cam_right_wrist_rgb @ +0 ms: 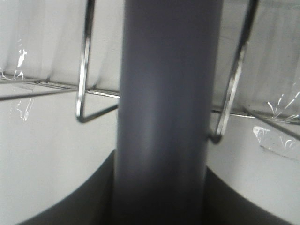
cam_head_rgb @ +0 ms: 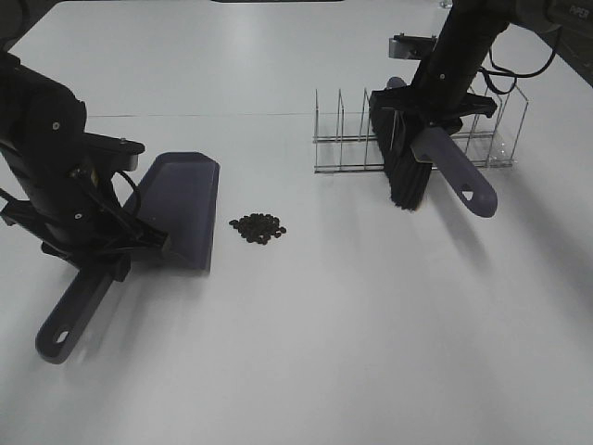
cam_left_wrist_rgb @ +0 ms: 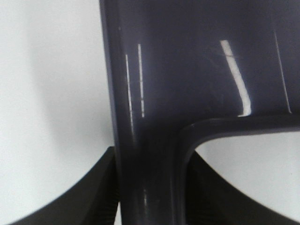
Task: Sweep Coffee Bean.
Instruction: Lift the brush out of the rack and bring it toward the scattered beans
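A small pile of dark coffee beans (cam_head_rgb: pixel 258 228) lies on the white table (cam_head_rgb: pixel 324 352) near the middle. Just left of it rests the purple dustpan (cam_head_rgb: pixel 181 209), its open edge facing the beans. My left gripper (cam_head_rgb: pixel 111 258) is shut on the dustpan's handle (cam_left_wrist_rgb: pixel 147 187), a dark finger (cam_left_wrist_rgb: pixel 84 197) on each side. At the back right, my right gripper (cam_head_rgb: pixel 428 120) is shut on the purple brush handle (cam_right_wrist_rgb: pixel 164 117). The brush (cam_head_rgb: pixel 408 171) leans in the wire rack (cam_head_rgb: pixel 417 139), black bristles down, handle end (cam_head_rgb: pixel 468 185) sticking forward.
The wire rack with its upright dividers (cam_right_wrist_rgb: pixel 84 70) stands at the back right, on a clear plastic base (cam_head_rgb: pixel 496 148). A cable (cam_head_rgb: pixel 523 65) hangs from the right arm. Open white table spreads in front of the beans.
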{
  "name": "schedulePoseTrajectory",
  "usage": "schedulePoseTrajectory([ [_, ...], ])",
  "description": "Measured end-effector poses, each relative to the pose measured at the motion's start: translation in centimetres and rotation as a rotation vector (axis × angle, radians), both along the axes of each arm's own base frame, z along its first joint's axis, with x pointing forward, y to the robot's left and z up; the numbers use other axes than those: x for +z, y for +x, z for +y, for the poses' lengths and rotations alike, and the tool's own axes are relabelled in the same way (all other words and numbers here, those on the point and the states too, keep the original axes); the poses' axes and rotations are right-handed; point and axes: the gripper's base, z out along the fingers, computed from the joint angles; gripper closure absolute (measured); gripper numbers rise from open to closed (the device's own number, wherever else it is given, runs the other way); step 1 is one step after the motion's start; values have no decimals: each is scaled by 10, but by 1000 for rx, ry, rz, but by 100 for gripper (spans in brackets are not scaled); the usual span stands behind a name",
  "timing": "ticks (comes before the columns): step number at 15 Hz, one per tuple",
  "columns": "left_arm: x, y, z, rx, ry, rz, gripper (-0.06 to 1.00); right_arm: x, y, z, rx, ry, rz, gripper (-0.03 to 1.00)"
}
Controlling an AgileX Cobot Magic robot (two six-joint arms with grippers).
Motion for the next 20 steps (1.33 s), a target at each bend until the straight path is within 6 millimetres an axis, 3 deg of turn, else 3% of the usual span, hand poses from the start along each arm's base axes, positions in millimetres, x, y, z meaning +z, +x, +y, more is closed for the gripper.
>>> schedulePoseTrajectory([
  [8,0,-2,1,20,5,23,59,2,0,0,-17,3,0,68],
  [11,5,0,0,28,-10,-11,59,25,-5,-1,-34,5,-28,68],
  [13,9,0,0,26,-15,-30,59,49,-17,-2,-52,9,-37,68],
  [17,9,1,3,-4,19,-35,59,57,-52,-1,-27,39,49,68],
  [20,10,-3,-5,-67,57,-40,59,77,-71,0,-2,69,44,68],
])
